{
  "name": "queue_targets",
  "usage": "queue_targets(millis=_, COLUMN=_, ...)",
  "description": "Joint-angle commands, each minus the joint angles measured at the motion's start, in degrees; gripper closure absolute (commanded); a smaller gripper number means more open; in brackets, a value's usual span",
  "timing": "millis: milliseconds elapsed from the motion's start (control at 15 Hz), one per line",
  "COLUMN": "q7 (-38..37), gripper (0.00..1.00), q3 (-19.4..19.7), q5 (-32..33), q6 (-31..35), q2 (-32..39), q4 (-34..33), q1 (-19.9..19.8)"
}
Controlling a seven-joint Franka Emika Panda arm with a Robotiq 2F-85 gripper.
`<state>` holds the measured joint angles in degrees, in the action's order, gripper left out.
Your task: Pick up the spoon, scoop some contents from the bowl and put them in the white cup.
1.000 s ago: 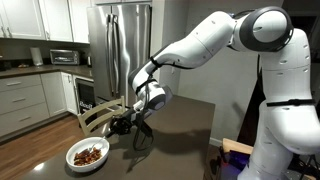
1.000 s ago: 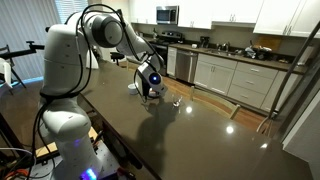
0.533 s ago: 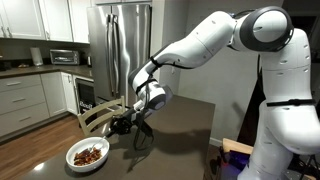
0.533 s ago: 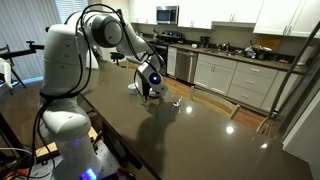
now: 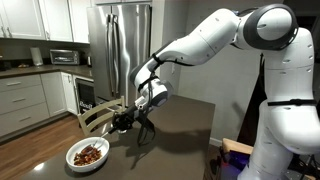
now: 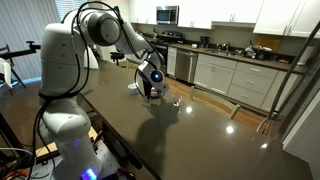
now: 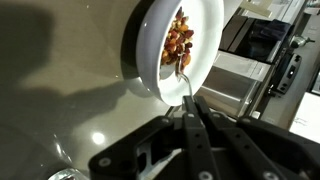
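Observation:
In the wrist view the white bowl [image 7: 140,50] lies just ahead of my gripper [image 7: 190,103], with reddish-brown contents [image 7: 180,40] heaped inside. My gripper is shut on the thin silvery spoon [image 7: 183,80], whose tip reaches over the rim to the edge of the heap. In an exterior view the bowl [image 5: 72,150] sits near the table's long edge, and the gripper [image 5: 124,124] hangs above and beside it, pointed down at it. In an exterior view the gripper [image 6: 152,90] hides the bowl. The white cup is not in view.
The dark table [image 6: 180,140] stretches long toward the camera. A small clear glass [image 7: 62,174] stands close to the gripper. A wooden chair [image 5: 100,115] stands at the table's edge, and a steel fridge [image 5: 118,50] and kitchen counters [image 6: 240,70] lie behind.
The arm has lifted very slightly; the gripper stays shut on the spoon above the bowl.

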<state>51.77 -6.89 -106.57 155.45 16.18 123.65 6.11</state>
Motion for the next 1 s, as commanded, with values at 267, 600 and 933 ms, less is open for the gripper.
queue_targets(millis=267, q7=-5.3, gripper=0.96, q3=0.3, q5=11.3, q6=2.4, q2=-3.8, q4=2.9, q1=0.7)
queue_targets(millis=600, q7=-8.9, gripper=0.96, q3=0.4, q5=19.1, q6=3.1, q2=-3.7, q4=3.3, q1=1.2)
queue_targets(millis=933, q7=-10.5, gripper=0.96, q3=0.5, q5=23.4, q6=5.2, q2=-3.9, q4=3.3, q1=1.9)
